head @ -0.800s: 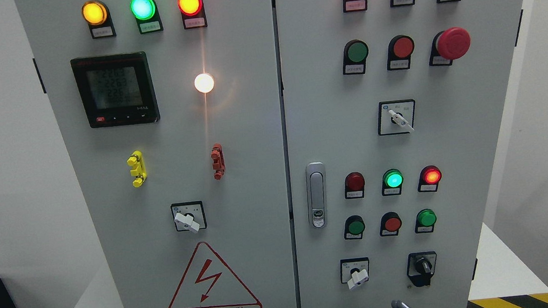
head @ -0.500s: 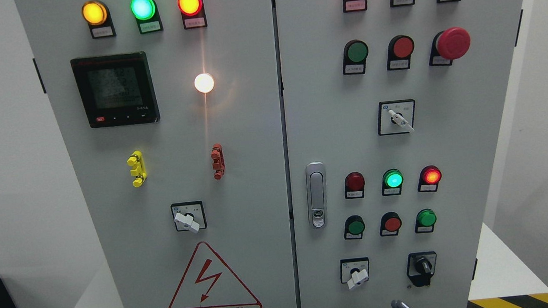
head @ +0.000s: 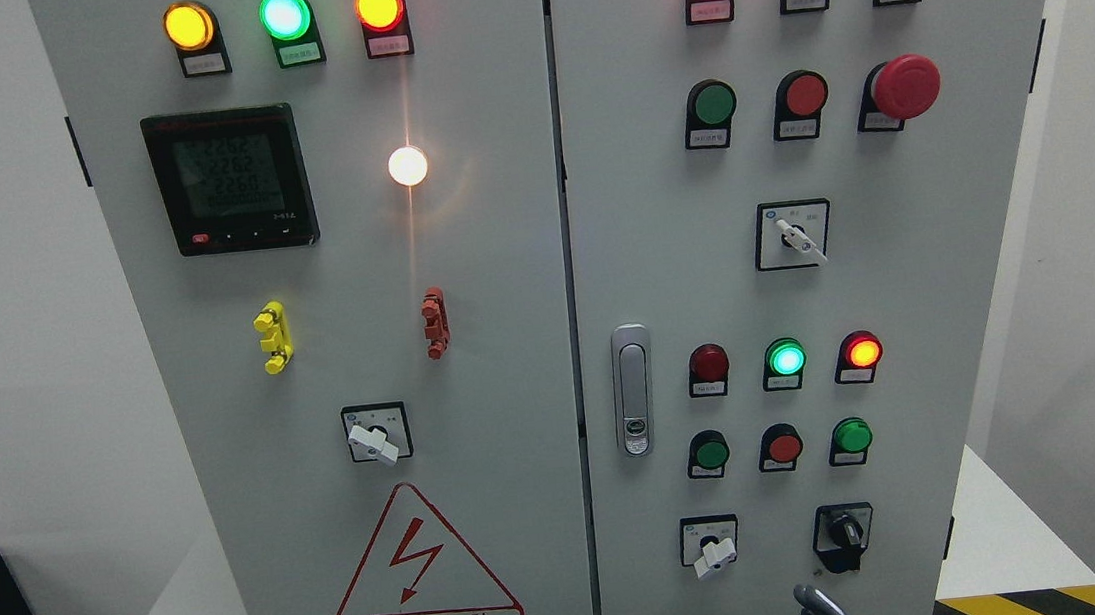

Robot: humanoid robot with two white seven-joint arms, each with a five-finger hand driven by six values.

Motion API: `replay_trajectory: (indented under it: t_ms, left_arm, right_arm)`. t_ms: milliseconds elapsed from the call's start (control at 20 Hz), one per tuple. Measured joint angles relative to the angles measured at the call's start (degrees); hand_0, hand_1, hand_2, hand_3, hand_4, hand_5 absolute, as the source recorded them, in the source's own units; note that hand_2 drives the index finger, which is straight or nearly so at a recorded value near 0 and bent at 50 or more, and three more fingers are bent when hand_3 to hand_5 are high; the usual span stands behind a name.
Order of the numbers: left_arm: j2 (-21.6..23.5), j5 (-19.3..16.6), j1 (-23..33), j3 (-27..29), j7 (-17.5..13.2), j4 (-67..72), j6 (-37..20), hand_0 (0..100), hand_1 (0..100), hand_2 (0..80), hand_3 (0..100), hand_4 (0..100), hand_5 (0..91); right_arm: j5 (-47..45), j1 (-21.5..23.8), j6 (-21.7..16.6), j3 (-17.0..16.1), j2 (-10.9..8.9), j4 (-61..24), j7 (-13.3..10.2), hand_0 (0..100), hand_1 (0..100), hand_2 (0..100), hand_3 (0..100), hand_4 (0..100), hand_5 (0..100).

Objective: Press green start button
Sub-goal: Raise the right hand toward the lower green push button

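Note:
A grey control cabinet (head: 505,281) with two doors fills the view. The right door carries green push buttons: one in the upper row (head: 715,102) and two in the lower row, at the left (head: 710,454) and the right (head: 852,436). A lit green lamp (head: 786,359) sits above the lower row. Only a small grey tip of my right hand (head: 823,614) shows, at the bottom edge, below the lower buttons and the black rotary switch (head: 842,530). It touches no button.
A red mushroom emergency stop (head: 906,86) juts out at the upper right. Red buttons (head: 783,447) sit between the green ones. White selector switches (head: 715,553) and a door handle (head: 632,390) stick out. Hazard-striped ledges flank the cabinet base.
The tip of my right hand has moved slightly right and up at the bottom edge. The meter's digits flickered.

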Motion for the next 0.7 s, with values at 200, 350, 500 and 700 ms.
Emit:
replay_trajectory:
  t_ms: [200,350,500,700]
  left_arm:
    - [0.0,0.0,0.0,0.0,0.0,0.0,0.0,12,56,0.0,0,0,0.0]
    - [0.0,0.0,0.0,0.0,0.0,0.0,0.0,12,56,0.0,0,0,0.0]
    - [0.0,0.0,0.0,0.0,0.0,0.0,0.0,12,56,0.0,0,0,0.0]
    - [0.0,0.0,0.0,0.0,0.0,0.0,0.0,12,56,0.0,0,0,0.0]
  right_arm:
    - [4.9,-0.7,-1.6,0.0,0.0,-1.3,-2.4,11,37,0,47,46,41]
    - [11.1,-1.1,-3.1,0.1,0.0,-2.0,-4.8,13,36,0,60,62,59]
    - [18.2,-1.7,-3.9,0.2,0.01,-2.5,-8.0,13,34,0,67,70,72]
    - [30.2,-2.7,-4.6,0.2,0.05,-3.0,-13.2,19,35,0,76,77,86]
